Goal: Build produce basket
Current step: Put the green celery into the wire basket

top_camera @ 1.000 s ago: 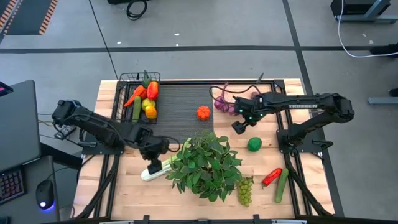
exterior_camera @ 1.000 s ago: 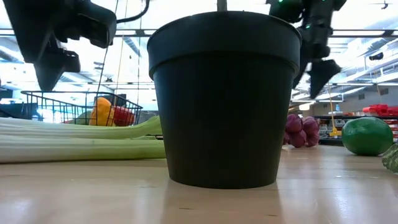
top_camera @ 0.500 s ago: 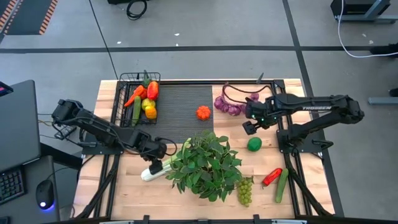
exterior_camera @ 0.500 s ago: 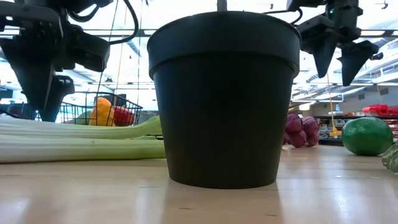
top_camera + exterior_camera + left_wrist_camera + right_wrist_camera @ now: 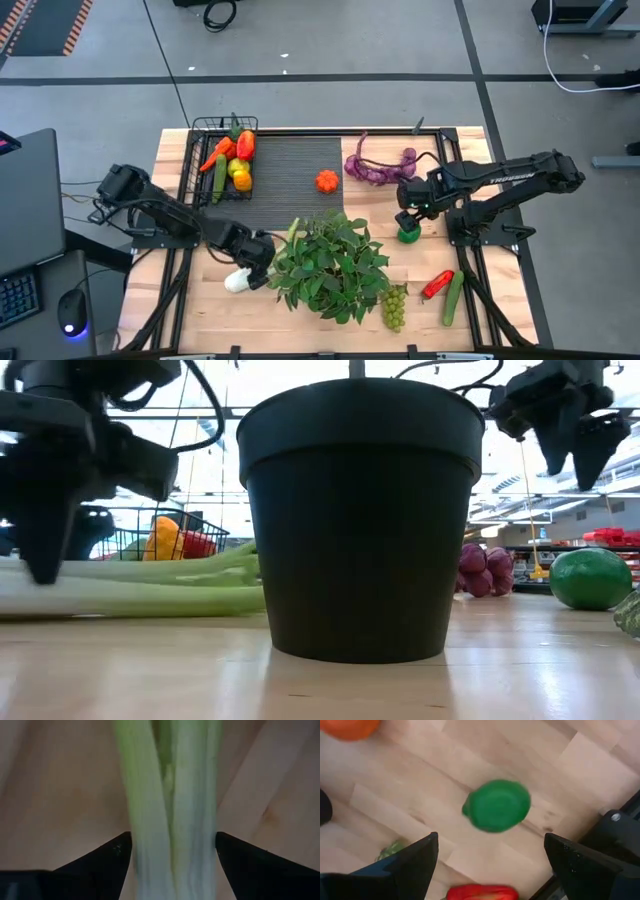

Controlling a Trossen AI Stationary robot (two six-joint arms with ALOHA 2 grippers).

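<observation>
Left end effector (image 5: 172, 851) is lowered over the celery (image 5: 170, 810) at the bench's (image 5: 500, 300) 7 o'clock, fingers spread either side of the stalk, not clamped. Right end effector (image 5: 490, 851) is held wide above the lime (image 5: 497, 805) at 3 o'clock. Basket (image 5: 200, 160), partly filled, is seen at 10 o'clock.

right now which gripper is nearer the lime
Right. The right gripper hangs just above the lime, open, the lime between its fingers in the right wrist view. The left gripper is across the table, astride the celery beyond the potted plant.
</observation>
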